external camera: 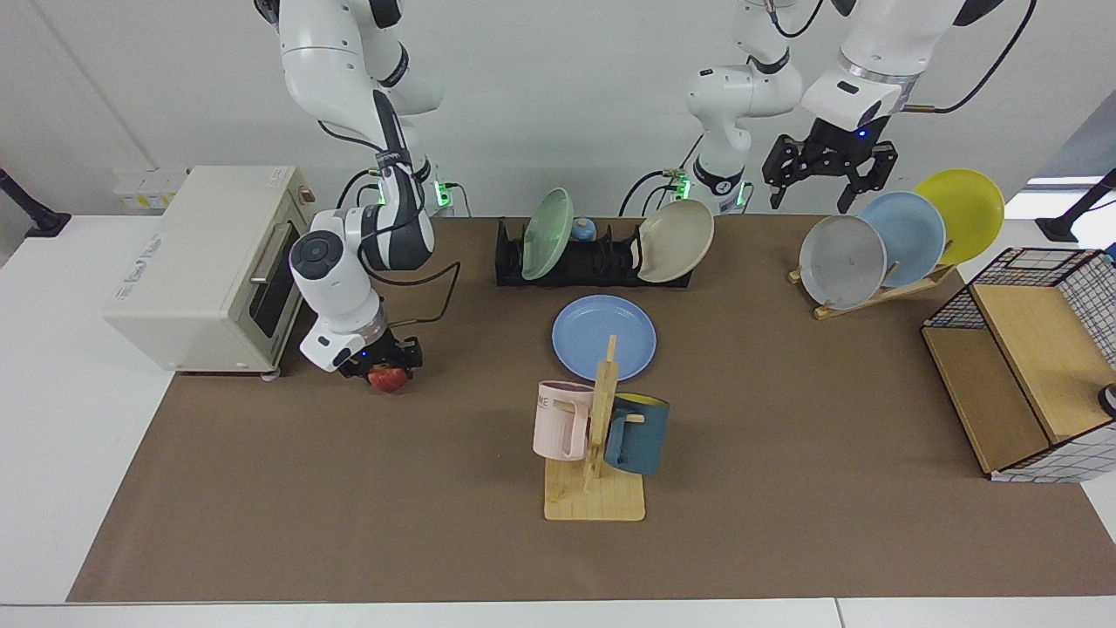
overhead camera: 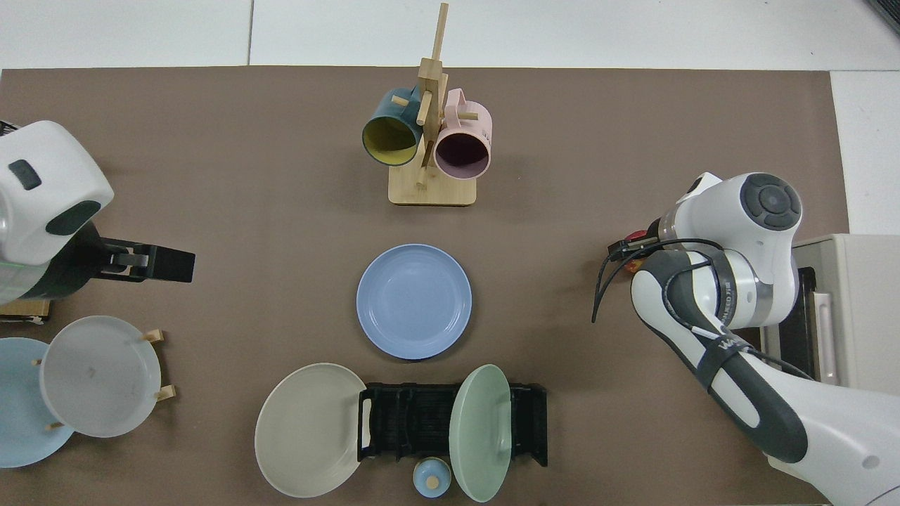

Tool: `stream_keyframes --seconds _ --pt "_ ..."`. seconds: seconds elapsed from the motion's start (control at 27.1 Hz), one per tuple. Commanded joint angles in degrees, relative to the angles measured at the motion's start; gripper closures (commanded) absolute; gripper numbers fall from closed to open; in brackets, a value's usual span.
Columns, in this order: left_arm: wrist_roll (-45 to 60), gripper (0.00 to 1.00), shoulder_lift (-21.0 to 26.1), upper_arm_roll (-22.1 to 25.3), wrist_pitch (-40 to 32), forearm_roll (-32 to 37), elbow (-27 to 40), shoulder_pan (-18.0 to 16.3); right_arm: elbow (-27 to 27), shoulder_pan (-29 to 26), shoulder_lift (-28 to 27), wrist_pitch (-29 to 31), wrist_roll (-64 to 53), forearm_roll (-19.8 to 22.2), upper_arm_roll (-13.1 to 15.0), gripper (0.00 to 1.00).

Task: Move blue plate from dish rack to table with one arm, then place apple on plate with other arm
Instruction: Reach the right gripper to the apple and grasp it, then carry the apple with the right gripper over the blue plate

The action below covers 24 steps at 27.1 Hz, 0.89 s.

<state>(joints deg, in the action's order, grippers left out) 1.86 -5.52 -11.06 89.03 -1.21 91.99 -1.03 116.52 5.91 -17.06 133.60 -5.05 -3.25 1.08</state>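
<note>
The blue plate lies flat on the brown mat of the table, just in front of the black dish rack. At the mat's left in the facing view, beside the toaster oven, my right gripper points down, shut on the red apple, which is just above the mat. From above only slivers of the apple show under the wrist. My left gripper hangs open and empty, high over the wooden plate rack, waiting.
A toaster oven stands close behind the right arm. A mug tree with a pink and a dark blue mug stands in front of the plate. Green and beige plates lean in the dish rack. A wooden rack holds grey, sky-blue and yellow plates; a wire basket stands beyond.
</note>
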Motion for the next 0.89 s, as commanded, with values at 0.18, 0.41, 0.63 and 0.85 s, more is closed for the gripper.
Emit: stream_keyframes --seconds 0.18,0.41,0.63,0.85 --pt "-0.01 0.0 -0.72 0.34 -0.61 0.07 -0.05 0.06 -3.5 4.37 5.89 -6.33 6.96 -1.14 -0.29 1.0" --pt "-0.01 0.0 -1.16 0.25 -0.61 0.07 -0.05 0.06 -3.58 13.59 7.56 -7.39 18.65 -0.88 -0.2 1.0" --pt "-0.01 0.0 -1.16 0.34 -0.61 0.07 -0.05 0.06 -6.39 21.5 6.25 -7.22 23.68 -0.97 -0.29 1.0" --pt "-0.01 0.0 -1.16 0.34 -0.61 0.07 -0.05 0.06 -11.22 27.4 2.12 -6.52 27.36 -1.23 -0.29 1.0"
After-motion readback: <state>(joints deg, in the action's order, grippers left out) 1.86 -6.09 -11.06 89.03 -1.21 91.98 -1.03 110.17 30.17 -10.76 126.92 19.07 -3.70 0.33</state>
